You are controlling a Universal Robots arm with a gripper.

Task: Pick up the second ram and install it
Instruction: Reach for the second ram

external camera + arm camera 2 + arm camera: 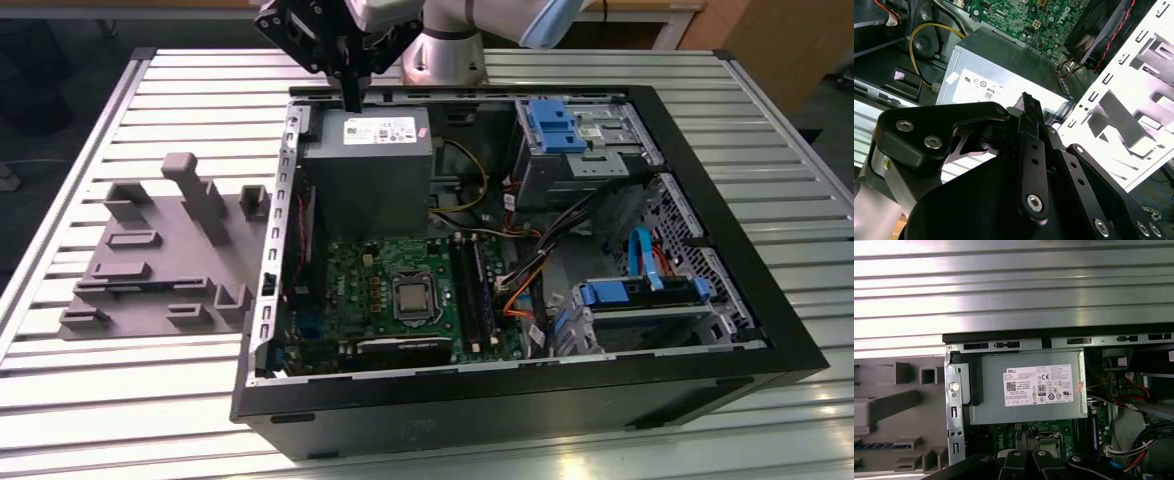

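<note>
While I hover the gripper (352, 98) at the case's rear edge, its fingers are pinched narrow, with nothing between them that I can see. Just below the hand sits the grey power supply (363, 170). The second ram (881, 445), a blue strip, lies well away from the hand in the grey holder (899, 405) outside the computer case (534, 405).

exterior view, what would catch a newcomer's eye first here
The open black computer case sits on the slatted table, green board bared. The black claw hangs above the far edge of the grey power box; a grey holder tray lies on the exterior view's left.
</note>
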